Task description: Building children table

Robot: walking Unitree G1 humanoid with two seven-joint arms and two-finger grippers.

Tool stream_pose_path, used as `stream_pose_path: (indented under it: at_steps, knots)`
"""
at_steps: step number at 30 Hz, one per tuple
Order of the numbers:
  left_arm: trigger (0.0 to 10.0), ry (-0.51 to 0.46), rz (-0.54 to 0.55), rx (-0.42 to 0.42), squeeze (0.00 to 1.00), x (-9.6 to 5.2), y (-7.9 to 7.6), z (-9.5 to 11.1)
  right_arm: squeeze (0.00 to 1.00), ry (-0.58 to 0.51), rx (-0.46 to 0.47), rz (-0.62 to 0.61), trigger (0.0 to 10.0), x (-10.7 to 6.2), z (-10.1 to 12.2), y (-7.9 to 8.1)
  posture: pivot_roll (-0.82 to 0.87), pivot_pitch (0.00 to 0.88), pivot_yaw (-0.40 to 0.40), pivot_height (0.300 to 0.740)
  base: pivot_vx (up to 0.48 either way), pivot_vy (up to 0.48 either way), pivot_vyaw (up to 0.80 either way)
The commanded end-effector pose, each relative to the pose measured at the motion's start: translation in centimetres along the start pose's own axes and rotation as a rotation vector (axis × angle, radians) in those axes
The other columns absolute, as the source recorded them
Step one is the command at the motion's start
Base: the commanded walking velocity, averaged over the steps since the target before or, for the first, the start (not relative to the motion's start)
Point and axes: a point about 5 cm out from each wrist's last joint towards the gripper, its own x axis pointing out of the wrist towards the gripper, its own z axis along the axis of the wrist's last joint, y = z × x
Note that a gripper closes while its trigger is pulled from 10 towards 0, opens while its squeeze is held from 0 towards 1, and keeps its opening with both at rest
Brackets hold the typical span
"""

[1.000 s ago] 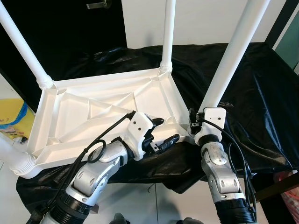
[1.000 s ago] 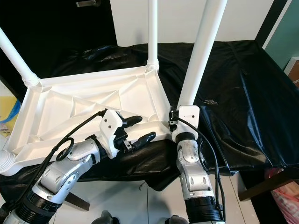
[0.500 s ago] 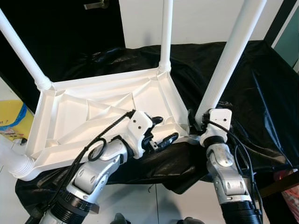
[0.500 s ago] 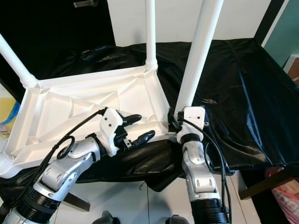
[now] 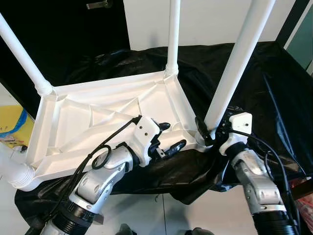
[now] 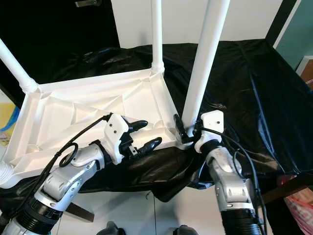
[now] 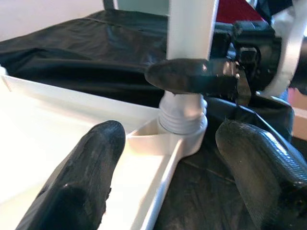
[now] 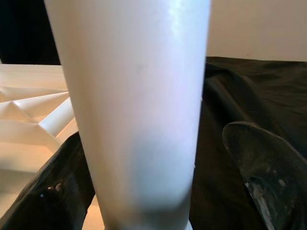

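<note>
- Where the glossy black sheet (image 5: 274, 93) drapes in wrinkles over the bench, a white plastic children's table (image 5: 98, 122) lies upside down on it, its ribbed underside facing up inside a raised rim.
- Smooth round white legs stand up from its corners: a far leg (image 5: 172, 34), a left leg (image 5: 22, 56), and a near-right leg (image 5: 234, 68) that rises from a ridged collar in the corner socket.
- The left gripper (image 5: 168, 138) is spread open over the table's near edge, one matte black finger above the inner face and the other beyond the rim; it grips nothing.
- The left wrist view shows those fingers (image 7: 81, 182) as thick, rounded and finely textured, pointing toward the leg's collar.
- The right gripper (image 6: 186, 131) straddles the base of the near-right leg, fingers parted on either side of the tube; whether they press it I cannot tell.
- A yellow object (image 5: 12, 125) lies on the floor to the left.
</note>
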Motion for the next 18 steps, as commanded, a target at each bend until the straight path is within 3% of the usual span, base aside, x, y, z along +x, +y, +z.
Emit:
stream_pose_path:
  at_steps: [1, 4, 9, 15, 16, 18]
  knots:
    - [10.0, 0.026, -0.138, 0.015, 0.00, 0.0, -0.9, -0.5, 0.00, 0.004, 0.009, 0.064, 10.0, 0.2, -0.3, 0.2, -0.08, 0.076, 0.034, 0.740, 0.000, 0.000, 0.00]
    - [10.0, 0.035, -0.153, 0.021, 0.00, 0.1, -1.2, -0.7, 0.00, 0.014, -0.005, 0.118, 10.0, 0.6, -0.4, 0.1, -0.07, 0.073, 0.041, 0.740, 0.000, 0.000, 0.00]
    - [10.0, 0.052, -0.193, 0.041, 0.00, 0.3, -2.0, -0.9, 0.00, 0.061, -0.024, 0.308, 10.0, 1.3, -0.9, 0.0, -0.06, 0.067, 0.050, 0.740, 0.000, 0.000, 0.00]
    - [10.0, 0.053, -0.200, 0.044, 0.00, 0.4, -2.2, -0.8, 0.00, 0.073, -0.042, 0.379, 10.0, 1.9, -0.9, -0.2, -0.06, 0.061, 0.054, 0.740, 0.000, 0.000, 0.00]
    - [10.0, 0.051, -0.199, 0.045, 0.00, 0.4, -2.2, -0.8, 0.00, 0.080, -0.061, 0.399, 6.7, 2.3, -1.0, -0.3, -0.06, 0.060, 0.055, 0.740, 0.000, 0.000, 0.00]
    - [10.0, 0.051, -0.199, 0.045, 0.00, 0.4, -2.2, -0.8, 0.00, 0.080, -0.061, 0.399, 6.7, 2.3, -1.0, -0.3, -0.06, 0.060, 0.055, 0.740, 0.000, 0.000, 0.00]
